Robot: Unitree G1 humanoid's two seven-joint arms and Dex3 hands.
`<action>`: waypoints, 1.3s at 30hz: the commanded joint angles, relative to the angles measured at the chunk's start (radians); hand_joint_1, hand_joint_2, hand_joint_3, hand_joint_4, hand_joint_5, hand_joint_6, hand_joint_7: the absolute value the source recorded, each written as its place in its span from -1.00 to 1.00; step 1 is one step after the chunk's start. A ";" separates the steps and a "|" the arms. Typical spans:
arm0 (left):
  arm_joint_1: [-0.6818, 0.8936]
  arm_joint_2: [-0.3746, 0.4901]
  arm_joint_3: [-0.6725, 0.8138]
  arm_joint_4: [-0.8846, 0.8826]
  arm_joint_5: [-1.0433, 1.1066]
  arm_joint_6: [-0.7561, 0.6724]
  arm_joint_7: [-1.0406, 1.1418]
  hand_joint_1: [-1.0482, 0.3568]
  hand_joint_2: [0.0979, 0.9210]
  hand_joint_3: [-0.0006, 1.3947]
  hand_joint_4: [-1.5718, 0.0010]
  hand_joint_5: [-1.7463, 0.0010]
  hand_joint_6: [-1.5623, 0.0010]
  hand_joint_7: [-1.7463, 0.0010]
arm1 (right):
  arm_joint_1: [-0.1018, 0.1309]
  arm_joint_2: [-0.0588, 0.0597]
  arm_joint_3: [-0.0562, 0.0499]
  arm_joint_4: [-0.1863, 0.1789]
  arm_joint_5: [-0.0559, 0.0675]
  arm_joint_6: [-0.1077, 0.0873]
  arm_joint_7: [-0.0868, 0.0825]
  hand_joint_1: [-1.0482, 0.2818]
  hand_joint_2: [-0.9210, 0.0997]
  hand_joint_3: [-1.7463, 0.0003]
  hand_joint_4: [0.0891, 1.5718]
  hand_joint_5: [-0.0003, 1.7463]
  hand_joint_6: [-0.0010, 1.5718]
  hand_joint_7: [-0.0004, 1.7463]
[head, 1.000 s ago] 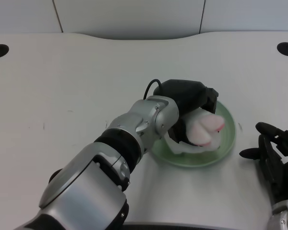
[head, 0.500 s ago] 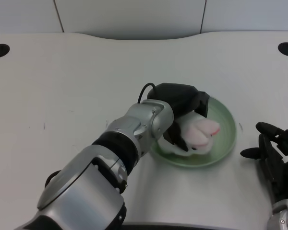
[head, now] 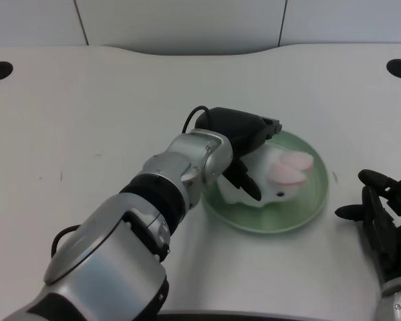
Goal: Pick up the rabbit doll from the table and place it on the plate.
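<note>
The rabbit doll (head: 274,177) lies on the green plate (head: 312,204), a white soft toy with two pink-lined ears pointing toward the plate's right side and a small dark eye showing low on its near side. It rests on the left and middle part of the plate, with bare green rim visible to the right and along the near edge. The plate sits on the white tabletop (head: 87,127), right of the middle and a little toward the robot. The left hand (head: 244,144) reaches in from the lower left on its silver forearm and hangs over the plate's left rim, its black body above and behind the doll. Dark fingers (head: 247,184) curve down over the doll's left flank and touch or nearly touch the white fabric there, but they lie along one side only; the hand is opening and does not grip the toy. A thin black cable loops up behind the wrist. At the far right edge of the picture the right hand (head: 387,224) waits on the tabletop, fingers spread, well apart from the plate. Two dark round holes mark the tabletop's far corners, one at the left (head: 0,70) and one at the right (head: 399,67), and a pale wall panel runs behind the tabletop's curved far edge.
</note>
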 commanded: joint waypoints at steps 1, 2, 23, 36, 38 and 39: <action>-0.023 0.034 0.027 -0.019 -0.031 -0.035 -0.034 -0.96 1.00 -0.89 0.95 0.99 0.86 0.99 | -0.003 -0.022 -0.002 0.004 0.000 0.012 -0.009 -0.01 -1.00 0.77 0.06 0.26 0.08 -0.26; -0.022 0.040 0.033 -0.024 -0.039 -0.043 -0.042 -0.97 1.00 -0.88 0.94 0.99 0.86 0.99 | -0.003 -0.026 0.003 0.004 -0.008 0.010 -0.016 -0.01 -1.00 0.77 0.06 0.26 0.07 -0.26; 0.336 0.334 0.405 -0.487 -0.483 -0.247 -0.236 -0.68 1.00 -0.50 0.56 0.82 0.62 0.89 | -0.008 -0.023 -0.009 0.002 0.010 0.009 0.016 0.02 -1.00 0.72 0.10 0.29 0.10 -0.24; 0.836 0.331 0.714 -0.952 -0.978 0.070 -0.377 -0.46 1.00 -0.45 0.11 -0.32 0.00 0.47 | -0.004 -0.080 0.007 0.006 -0.004 0.044 0.088 -0.01 -1.00 0.69 0.04 0.44 0.06 -0.27; 0.892 0.333 0.747 -1.001 -1.053 0.116 -0.419 -0.46 1.00 -0.37 0.09 -0.39 0.02 0.39 | -0.005 -0.082 0.007 0.008 -0.006 0.042 0.090 -0.04 -1.00 0.70 0.03 0.38 0.08 -0.27; 0.926 0.331 0.763 -1.034 -1.083 0.154 -0.420 -0.47 1.00 -0.36 0.07 -0.41 0.00 0.36 | -0.004 -0.082 0.008 0.008 -0.007 0.040 0.088 -0.04 -1.00 0.70 0.02 0.36 0.08 -0.28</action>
